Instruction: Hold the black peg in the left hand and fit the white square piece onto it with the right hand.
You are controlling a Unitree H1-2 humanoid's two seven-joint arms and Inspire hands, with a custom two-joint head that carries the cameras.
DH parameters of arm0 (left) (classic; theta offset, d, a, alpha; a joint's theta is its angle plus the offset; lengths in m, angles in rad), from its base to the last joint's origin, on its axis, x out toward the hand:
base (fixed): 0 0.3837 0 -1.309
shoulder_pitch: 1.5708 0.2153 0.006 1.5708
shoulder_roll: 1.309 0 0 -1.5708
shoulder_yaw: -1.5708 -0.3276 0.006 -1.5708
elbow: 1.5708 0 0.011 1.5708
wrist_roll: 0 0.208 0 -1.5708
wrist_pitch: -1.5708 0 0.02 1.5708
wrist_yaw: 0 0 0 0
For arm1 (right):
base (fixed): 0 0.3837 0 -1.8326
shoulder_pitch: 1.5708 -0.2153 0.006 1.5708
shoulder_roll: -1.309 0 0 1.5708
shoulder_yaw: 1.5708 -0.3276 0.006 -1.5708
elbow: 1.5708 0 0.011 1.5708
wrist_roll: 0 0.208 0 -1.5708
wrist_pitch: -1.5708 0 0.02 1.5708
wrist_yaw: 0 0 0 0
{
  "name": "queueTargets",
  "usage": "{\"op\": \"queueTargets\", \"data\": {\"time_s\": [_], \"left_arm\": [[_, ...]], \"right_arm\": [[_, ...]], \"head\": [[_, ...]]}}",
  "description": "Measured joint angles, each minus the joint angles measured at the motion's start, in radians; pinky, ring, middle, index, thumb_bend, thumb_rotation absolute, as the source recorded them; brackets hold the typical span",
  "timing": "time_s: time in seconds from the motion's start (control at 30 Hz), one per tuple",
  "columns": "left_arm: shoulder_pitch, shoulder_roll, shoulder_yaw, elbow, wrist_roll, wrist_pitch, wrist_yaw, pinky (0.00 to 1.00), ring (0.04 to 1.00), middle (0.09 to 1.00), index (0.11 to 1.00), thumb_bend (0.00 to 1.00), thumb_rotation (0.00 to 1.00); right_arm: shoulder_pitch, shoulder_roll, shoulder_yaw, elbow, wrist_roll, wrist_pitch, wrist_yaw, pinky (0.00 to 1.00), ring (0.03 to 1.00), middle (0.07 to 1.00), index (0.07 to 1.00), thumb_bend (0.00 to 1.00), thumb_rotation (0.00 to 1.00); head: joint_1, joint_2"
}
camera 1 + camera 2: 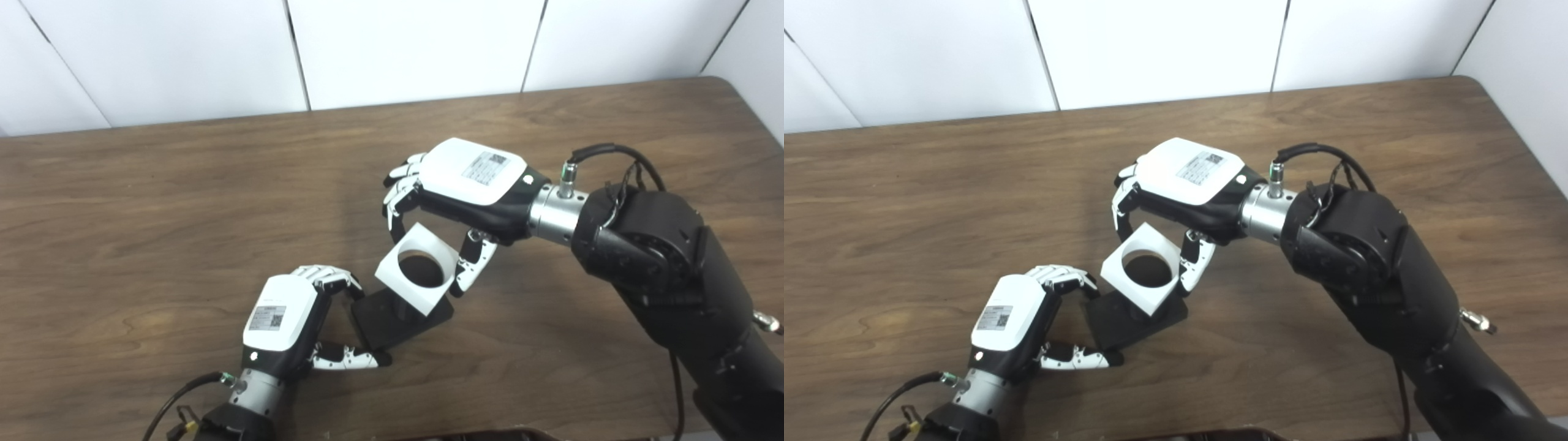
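White square piece point(418, 267), seemingly rigid and light, sits pinched edgewise in the right hand point(471, 184) above the black peg point(398, 318), whose base the left hand point(288, 318) grips.

Left hand point(283, 321) fingers curled, right hand point(471, 184) fingers pinching

White square piece point(418, 269), black peg point(392, 318), brown wood-grain table point(153, 214).

I see a brown wooden table point(153, 202) filling the frame; the black peg's flat base point(392, 321) is held above it, lower centre.
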State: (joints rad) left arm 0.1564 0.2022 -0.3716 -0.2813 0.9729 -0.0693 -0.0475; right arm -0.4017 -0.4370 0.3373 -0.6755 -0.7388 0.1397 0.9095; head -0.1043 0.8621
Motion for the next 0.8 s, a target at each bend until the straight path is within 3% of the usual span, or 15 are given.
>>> {"op": "queueTargets", "data": {"time_s": [0.8], "left_arm": [[0.001,-0.008,-0.003,-0.013,0.003,0.02,-0.014,0.74,0.737,0.69,0.488,0.51,0.05]], "right_arm": [[-0.001,-0.021,0.0,0.009,0.004,-0.014,0.004,0.84,0.872,0.75,0.484,0.52,0.13]], "head": [[-0.003,0.0]]}}
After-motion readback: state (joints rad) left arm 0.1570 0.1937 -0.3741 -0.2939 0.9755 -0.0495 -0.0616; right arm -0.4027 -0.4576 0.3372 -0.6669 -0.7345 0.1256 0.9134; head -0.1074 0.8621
